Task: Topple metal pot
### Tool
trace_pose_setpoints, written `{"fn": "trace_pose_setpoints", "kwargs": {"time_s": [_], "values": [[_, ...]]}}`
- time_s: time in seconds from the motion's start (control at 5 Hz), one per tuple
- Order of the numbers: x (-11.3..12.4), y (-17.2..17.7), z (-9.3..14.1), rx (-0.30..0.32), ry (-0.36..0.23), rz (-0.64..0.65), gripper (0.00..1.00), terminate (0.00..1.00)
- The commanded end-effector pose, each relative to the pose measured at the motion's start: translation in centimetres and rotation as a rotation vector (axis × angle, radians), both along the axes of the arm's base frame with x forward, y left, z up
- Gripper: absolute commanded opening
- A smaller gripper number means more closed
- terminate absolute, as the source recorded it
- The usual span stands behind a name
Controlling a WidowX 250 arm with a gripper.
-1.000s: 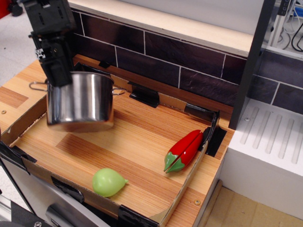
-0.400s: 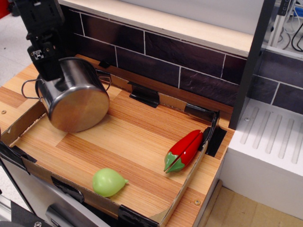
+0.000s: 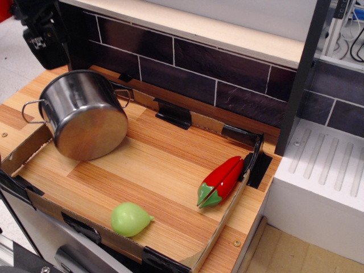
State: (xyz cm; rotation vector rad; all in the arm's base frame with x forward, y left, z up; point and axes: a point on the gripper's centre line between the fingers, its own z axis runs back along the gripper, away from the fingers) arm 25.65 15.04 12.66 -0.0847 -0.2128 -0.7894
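Note:
The metal pot (image 3: 85, 114) lies tipped over at the left of the wooden tray, its round shiny bottom facing the camera and its open rim pointing back and left. Its two wire loop handles stick out at the left and at the right of the rim. My gripper (image 3: 44, 42) is a black block at the top left corner, above and behind the pot and clear of it. Its fingertips are not distinguishable, so I cannot tell whether it is open or shut. Nothing shows in it.
A red toy pepper (image 3: 222, 181) lies at the tray's right side. A light green toy vegetable (image 3: 131, 219) lies near the front edge. Low cardboard walls (image 3: 23, 151) ring the tray. A dark tiled backsplash (image 3: 193, 62) stands behind, a white drainer (image 3: 324, 170) at right.
The pot went from upright to tipped onto its side, bottom toward the camera. My gripper let go of its rim and rose up and to the left, away from the pot.

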Motion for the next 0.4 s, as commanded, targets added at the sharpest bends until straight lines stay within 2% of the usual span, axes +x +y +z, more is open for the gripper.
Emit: {"fn": "trace_pose_setpoints", "kwargs": {"time_s": [0.0,0.2], "values": [[-0.20,1.12,4.03,0.057,-0.099,0.042,1.00,0.00],[-0.20,1.12,4.03,0.057,-0.099,0.042,1.00,1.00]]}}
